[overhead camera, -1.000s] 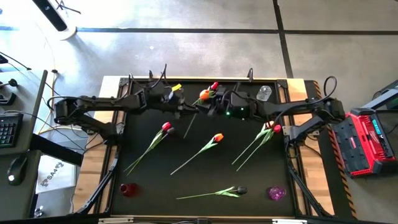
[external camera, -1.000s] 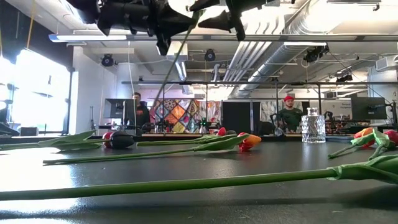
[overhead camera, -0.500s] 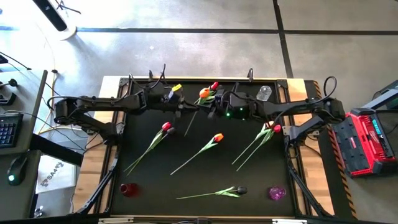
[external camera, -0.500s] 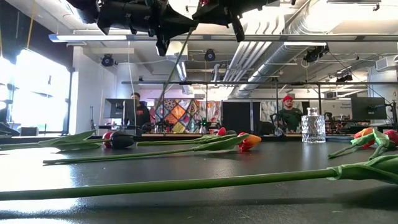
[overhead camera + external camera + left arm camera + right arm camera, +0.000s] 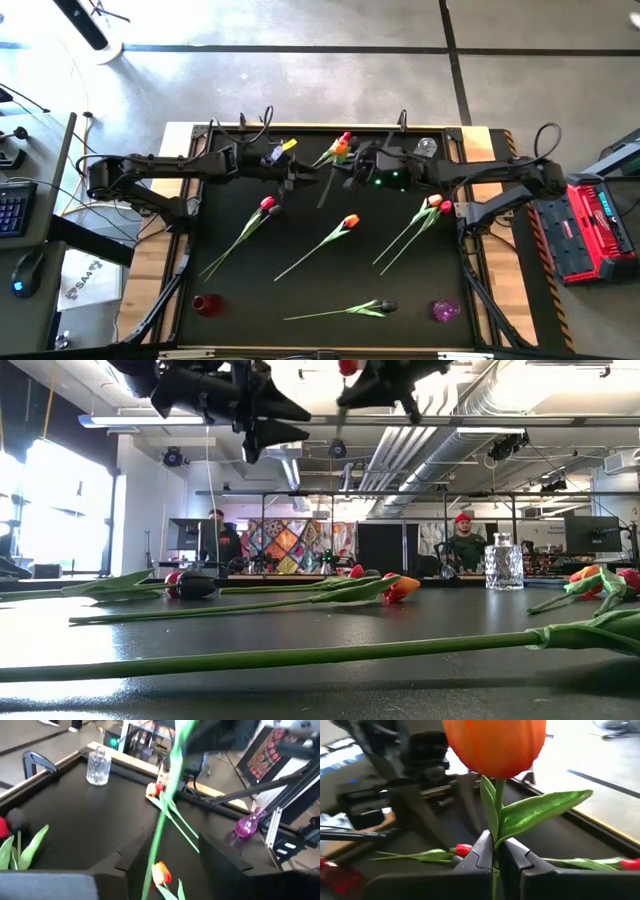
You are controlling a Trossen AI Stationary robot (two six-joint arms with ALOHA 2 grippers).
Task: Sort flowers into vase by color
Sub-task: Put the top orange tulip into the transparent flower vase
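The left pincer (image 5: 300, 177) has let go and is apart, the right pincer (image 5: 494, 851) squeezes the orange tulip (image 5: 495, 745), and the small red glass vase (image 5: 207, 304) is empty.

Orange tulip (image 5: 495, 745) head top cropped

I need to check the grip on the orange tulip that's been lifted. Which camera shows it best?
The right wrist view: the right gripper is shut on the stem just under the orange tulip. The high view shows it small, at the table's far edge. The low view shows mostly dark arms overhead. The left wrist view shows only its blurred green stem.
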